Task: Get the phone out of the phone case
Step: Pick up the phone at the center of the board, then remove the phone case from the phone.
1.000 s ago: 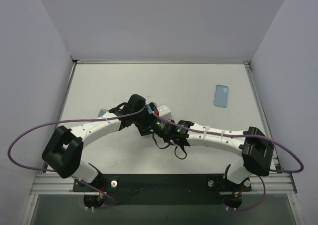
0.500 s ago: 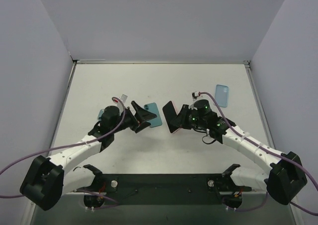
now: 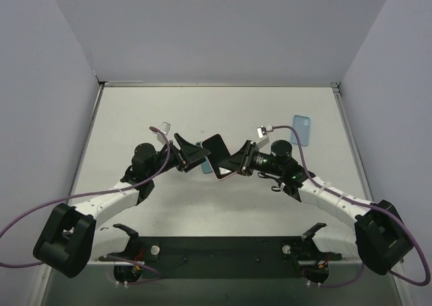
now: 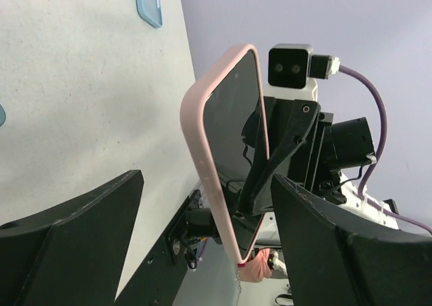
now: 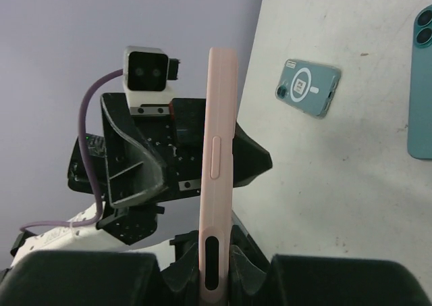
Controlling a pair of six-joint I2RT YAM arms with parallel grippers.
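**Firmly clamped, the cased phone hung between the two tools**

Above the middle of the table (image 3: pixel 270 110), the right tool (image 3: pixel 237 163) was closed narrow on the lower end of the phone (image 4: pixel 233 130), holding it up in the air. The phone sat fully inside its pink case (image 4: pixel 202 157), the rim framing the dark screen on every visible side. In the right wrist view the case stood on edge, its side button facing the camera.

The left tool (image 3: pixel 194 154) faced it from the opposite side with its jaws spread wide. In the left wrist view the two black fingers (image 4: pixel 74 238) flanked the phone with a gap on either side. From above they seemed just beside its near edge, though contact could not be ruled out there.

On the table lay a blue case (image 3: pixel 302 129) near the far right side, well apart from both tools. The right wrist view also showed a teal case (image 5: pixel 307 88) with a ring on its back and, at the frame's edge, what looked like a teal phone (image 5: pixel 422 83), lenses up.
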